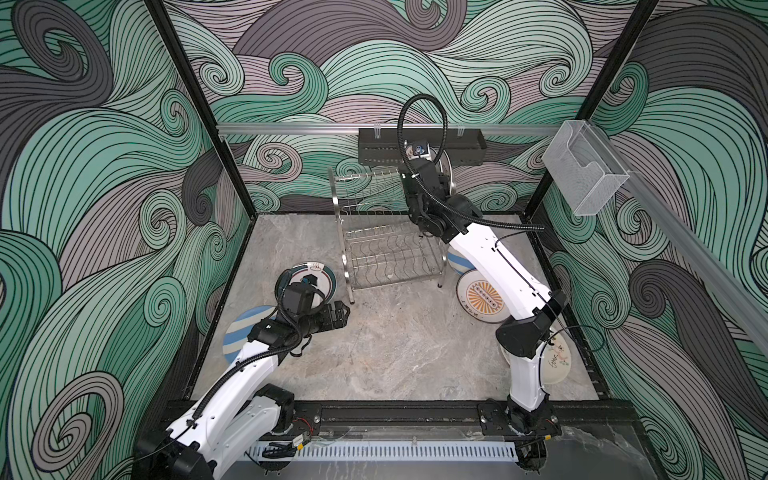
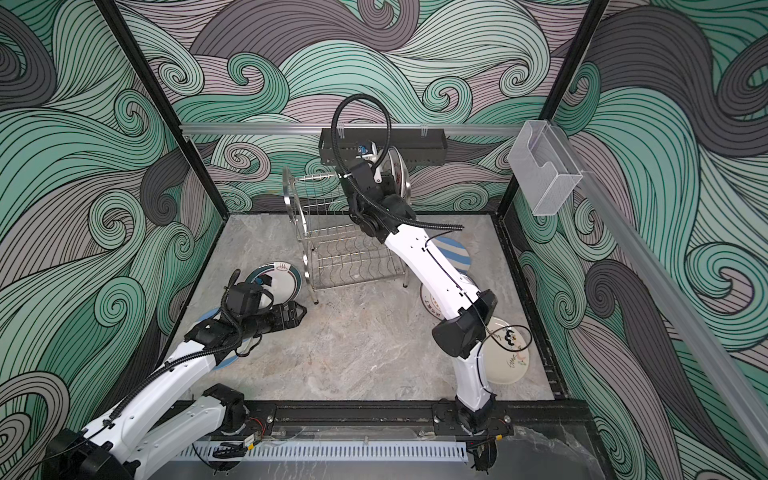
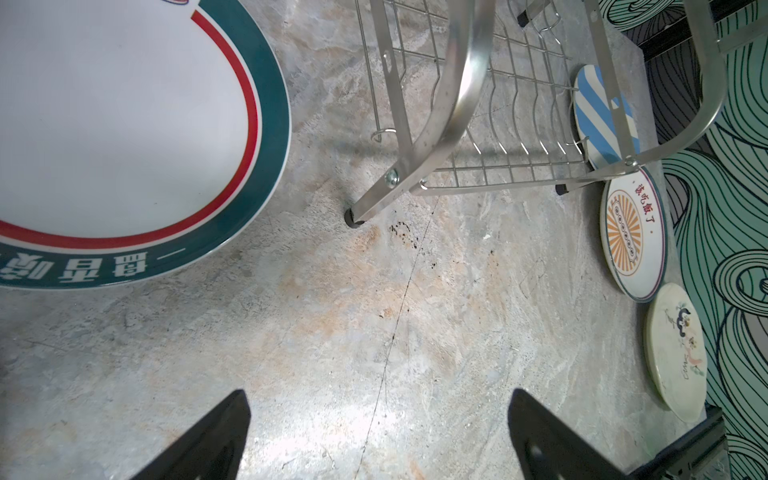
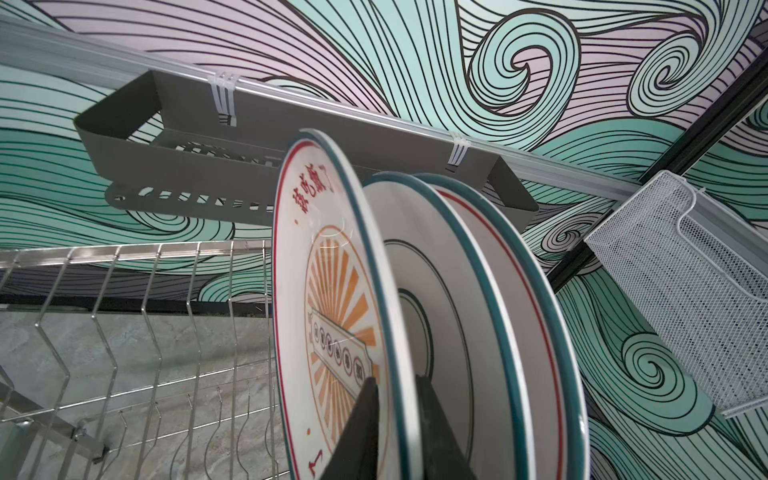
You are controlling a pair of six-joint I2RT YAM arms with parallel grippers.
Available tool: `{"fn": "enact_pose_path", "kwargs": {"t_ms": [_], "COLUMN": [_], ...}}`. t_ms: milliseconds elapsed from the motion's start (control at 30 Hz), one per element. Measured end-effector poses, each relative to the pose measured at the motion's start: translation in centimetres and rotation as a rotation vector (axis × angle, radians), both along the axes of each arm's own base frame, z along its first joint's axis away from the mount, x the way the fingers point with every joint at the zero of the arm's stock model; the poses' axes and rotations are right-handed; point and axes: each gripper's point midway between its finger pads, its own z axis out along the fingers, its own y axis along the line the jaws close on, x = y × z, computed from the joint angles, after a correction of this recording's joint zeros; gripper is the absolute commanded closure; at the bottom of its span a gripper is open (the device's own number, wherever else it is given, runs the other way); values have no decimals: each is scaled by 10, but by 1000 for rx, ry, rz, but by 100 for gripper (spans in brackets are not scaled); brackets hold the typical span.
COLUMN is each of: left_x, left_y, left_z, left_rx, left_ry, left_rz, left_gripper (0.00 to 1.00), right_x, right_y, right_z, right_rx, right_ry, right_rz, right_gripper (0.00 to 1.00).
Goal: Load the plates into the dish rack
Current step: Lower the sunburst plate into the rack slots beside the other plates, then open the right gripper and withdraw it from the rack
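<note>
In a top view the dish rack (image 1: 390, 253) stands far on the tabletop (image 1: 399, 345), whose middle lies bare. 5 plates (image 1: 482, 297) lie flat along its left and right edges. The left pincer (image 1: 341, 313) hovers just beside the teal-rimmed plate (image 1: 328, 277).

In the left wrist view the left pincer (image 3: 379, 392) gapes wide, with nothing between its fingers, over bare stone near the rack's leg (image 3: 357, 216).

In the right wrist view 3 plates stand on edge at the rack's right end. The right pincer (image 4: 395, 378) is narrow, astride the rim of the sunburst plate (image 4: 328, 291); whether it pinches I cannot tell

Wave-patterned walls (image 1: 374, 62) (green, mauve) enclose marbled floor (image 1: 395, 353).
</note>
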Motion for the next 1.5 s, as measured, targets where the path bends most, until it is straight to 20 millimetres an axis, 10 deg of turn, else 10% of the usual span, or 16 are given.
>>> {"fn": "enact_pose_path", "kwargs": {"t_ms": [567,933,1500], "left_x": [-2,5,1], "left_y": [13,26,68], "left_z": [-6,30,21], "left_rx": [58,117,244], "left_ry": [17,-20,46], "left_rz": [44,94,236], "left_gripper": [1,1,1], "right_x": [-17,-90,-236], "right_y": [0,8,37], "right_z": [22,41,-166], "right_rx": [23,203,414], "right_ry": [-2,53,371], "right_rz": [95,449,972], "right_gripper": [41,30,24]}}
